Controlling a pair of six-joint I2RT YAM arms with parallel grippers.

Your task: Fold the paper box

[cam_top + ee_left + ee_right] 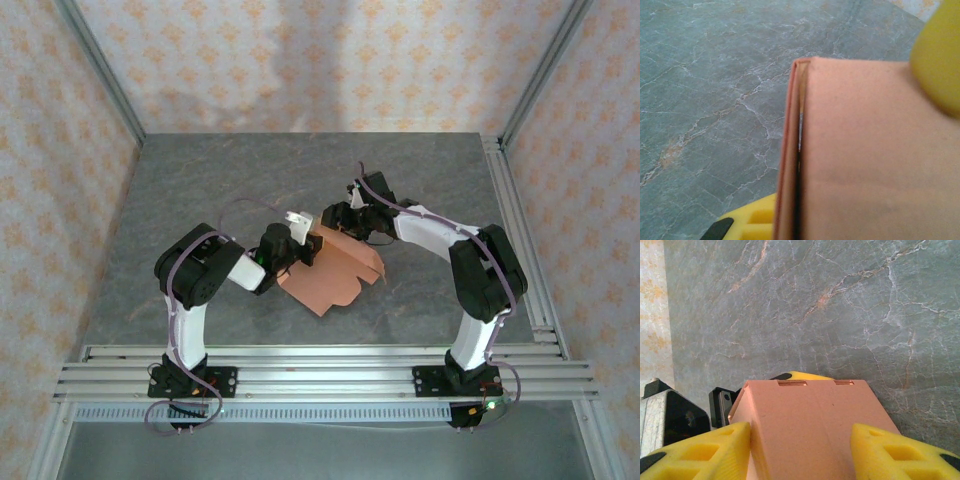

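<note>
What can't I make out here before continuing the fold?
Top external: where the left gripper and right gripper meet the paper box, hidden beneath the grippers themselves.
Left wrist: box's right side, blurred and cut off.
Right wrist: whether the jaws clamp the box; bottom edge cuts them.

Paper box (335,270): one, a single salmon piece.
Arms: two, left arm (195,275) and right arm (480,270).
Grippers: two, left gripper (310,248), right gripper (337,225).
Yellow fingers (695,450): two in the left wrist view, three in the right.
Table (200,190): one.
</note>
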